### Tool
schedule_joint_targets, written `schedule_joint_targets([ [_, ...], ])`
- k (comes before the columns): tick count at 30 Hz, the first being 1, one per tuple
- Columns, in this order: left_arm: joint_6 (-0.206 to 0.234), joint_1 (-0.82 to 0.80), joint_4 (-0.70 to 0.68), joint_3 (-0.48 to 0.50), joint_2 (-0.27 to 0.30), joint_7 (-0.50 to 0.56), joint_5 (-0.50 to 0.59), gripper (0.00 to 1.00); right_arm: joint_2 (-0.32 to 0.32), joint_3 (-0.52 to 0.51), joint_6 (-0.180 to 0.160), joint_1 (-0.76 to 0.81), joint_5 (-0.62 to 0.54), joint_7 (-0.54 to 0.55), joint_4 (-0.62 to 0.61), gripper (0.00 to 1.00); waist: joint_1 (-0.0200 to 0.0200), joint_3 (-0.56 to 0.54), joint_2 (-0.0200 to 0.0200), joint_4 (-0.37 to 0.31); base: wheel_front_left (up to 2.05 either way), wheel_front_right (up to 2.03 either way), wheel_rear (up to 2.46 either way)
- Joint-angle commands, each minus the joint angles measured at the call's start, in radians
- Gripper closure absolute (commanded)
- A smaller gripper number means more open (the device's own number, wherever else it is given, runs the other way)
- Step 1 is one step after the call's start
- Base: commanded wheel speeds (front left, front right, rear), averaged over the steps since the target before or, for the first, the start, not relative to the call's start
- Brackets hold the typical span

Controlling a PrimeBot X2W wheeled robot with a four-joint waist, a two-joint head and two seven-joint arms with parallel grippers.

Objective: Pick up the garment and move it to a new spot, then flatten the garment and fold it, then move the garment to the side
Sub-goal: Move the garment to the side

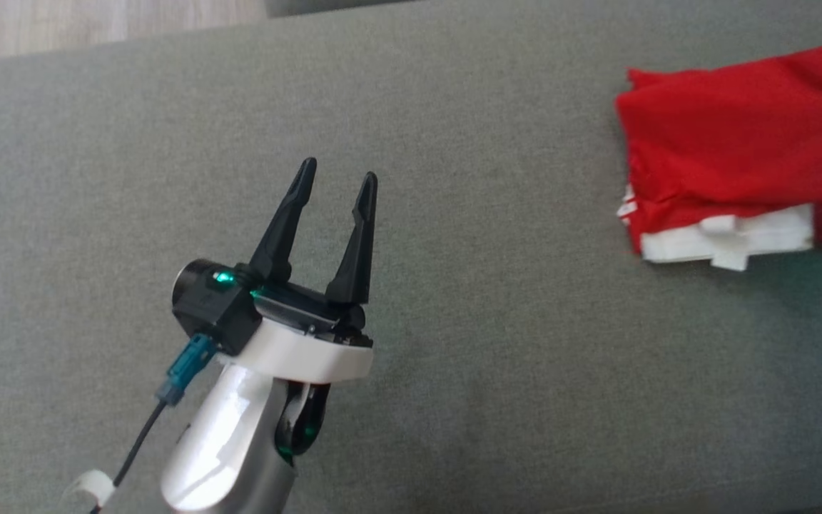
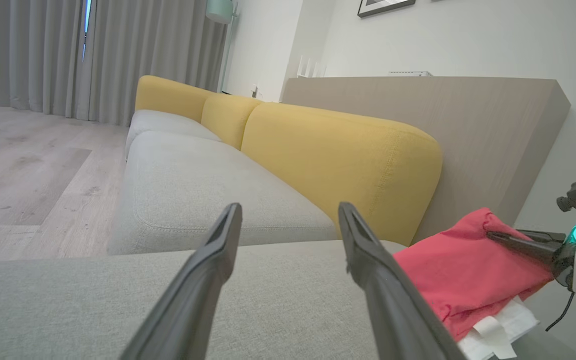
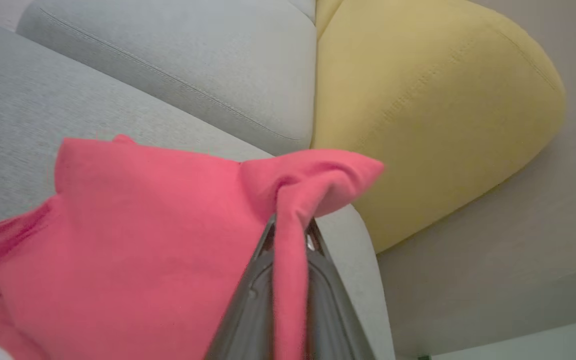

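The right tool (image 3: 290, 226) is clamped on a fold of the red garment (image 3: 143, 225). In the right wrist view the cloth runs up between the two dark fingers (image 3: 253, 300) and bunches in a knot just past their tips. From the left wrist view, the same tool comes in from the right edge, its fingers lying nearly level, with the pinched corner standing higher than the rest of the cloth.

The left tool (image 1: 338, 171) is spread wide with nothing between its fingers. It hangs above bare grey seat (image 1: 454, 400), well apart from the garment, fingers pointing away from the robot.

The garment lies folded in a compact bundle on the seat at the robot's right, near the right edge of the head view. White layers (image 1: 739, 239) stick out from under its near edge, touching the seat.

Beyond the seat in the left wrist view stands a sofa with grey cushions (image 2: 203, 190) and yellow backrests (image 2: 343, 160). A pale wood panel (image 2: 468, 115) rises behind the backrests. A wood floor (image 2: 28, 165) spreads to the left, and grey curtains (image 2: 43, 50) hang at the far side.
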Motion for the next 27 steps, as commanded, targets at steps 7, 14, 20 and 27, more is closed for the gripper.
schedule_joint_targets([
  [7, -0.009, -0.069, -0.026, 0.03, 0.005, -0.005, -0.005, 0.0, -0.126, -0.03, 0.007, -0.063, 0.018, 0.024, 0.03, 1.0, -0.0001, 0.069, 0.0, 0.026, 0.0, 0.0, 0.0],
  [14, -0.015, -0.084, -0.018, 0.036, 0.005, -0.005, -0.003, 0.0, -0.146, -0.069, 0.007, -0.08, -0.022, 0.028, 0.099, 1.0, -0.0001, 0.093, 0.0, 0.046, 0.0, 0.0, 0.0],
  [20, -0.021, -0.078, -0.005, 0.055, 0.005, -0.005, 0.004, 0.0, -0.103, -0.135, 0.007, -0.088, -0.063, -0.002, 0.139, 0.0, -0.0001, 0.081, 0.0, 0.048, 0.0, 0.0, 0.0],
  [27, -0.023, -0.048, -0.001, 0.117, 0.005, -0.005, 0.016, 0.0, -0.024, -0.204, 0.007, -0.096, -0.108, -0.041, 0.106, 0.0, -0.0001, 0.013, 0.0, 0.035, 0.0, 0.0, 0.0],
])
